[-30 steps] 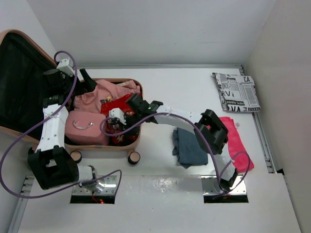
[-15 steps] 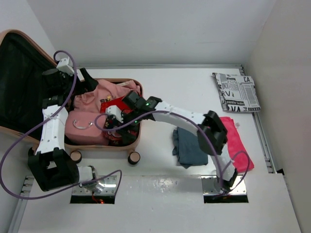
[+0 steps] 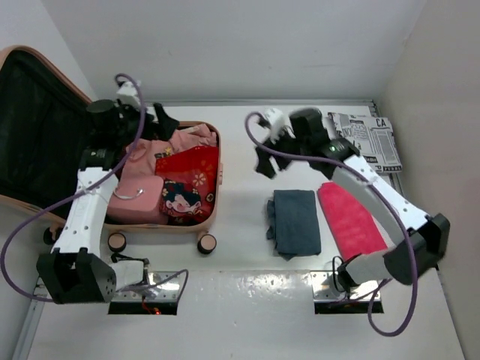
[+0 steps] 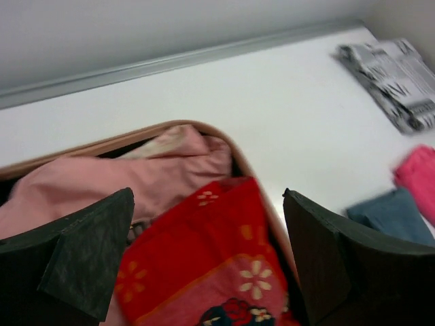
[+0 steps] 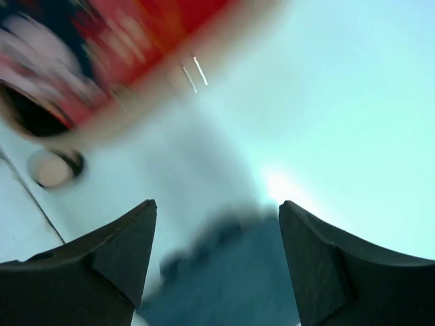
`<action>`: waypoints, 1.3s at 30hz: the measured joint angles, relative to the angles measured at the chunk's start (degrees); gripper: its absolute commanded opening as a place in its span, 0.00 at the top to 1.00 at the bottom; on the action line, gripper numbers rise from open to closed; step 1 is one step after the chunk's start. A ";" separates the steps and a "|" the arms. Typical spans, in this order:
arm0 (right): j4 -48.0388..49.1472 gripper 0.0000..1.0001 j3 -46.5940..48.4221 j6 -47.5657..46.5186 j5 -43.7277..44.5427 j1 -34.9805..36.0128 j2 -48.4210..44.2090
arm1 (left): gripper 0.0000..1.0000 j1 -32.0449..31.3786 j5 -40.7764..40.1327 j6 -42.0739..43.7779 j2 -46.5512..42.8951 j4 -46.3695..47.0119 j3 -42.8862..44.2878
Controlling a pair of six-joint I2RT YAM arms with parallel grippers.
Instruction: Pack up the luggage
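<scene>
1. Luggage, a peach-pink hard-shell suitcase (image 3: 34, 135), lies open at the left of the white table (image 3: 247, 82) (red flowered cloth (image 3: 193, 163) inside).
2. Left gripper (image 4: 207, 258) hovers spread above it.
3. Right gripper (image 5: 217, 265), spread and empty, hangs over the table.

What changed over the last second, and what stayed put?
The right gripper let go of the red printed cloth, now lying in the luggage, and pulled back right over the table, jaws open and empty. The left gripper shifted slightly rightward, jaws open. Blue cloth, pink cloth and newsprint item stayed.
</scene>
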 measured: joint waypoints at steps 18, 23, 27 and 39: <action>-5.92 0.29 -34.80 21.70 0.11 -38.34 -22.01 | 0.06 -46.38 2.54 -12.31 17.75 -4.39 -10.93; -6.80 0.30 -35.91 23.98 -3.39 -41.03 -21.97 | 0.02 -49.16 2.89 -20.61 26.16 -2.89 -7.61; -7.21 0.30 -37.09 24.39 -5.46 -42.51 -21.97 | 0.02 -50.47 2.86 -25.62 33.00 -1.84 -2.16; -8.66 0.30 -34.36 23.32 -11.06 -48.13 -18.16 | 0.09 -51.52 -1.16 -34.27 48.59 -4.31 10.16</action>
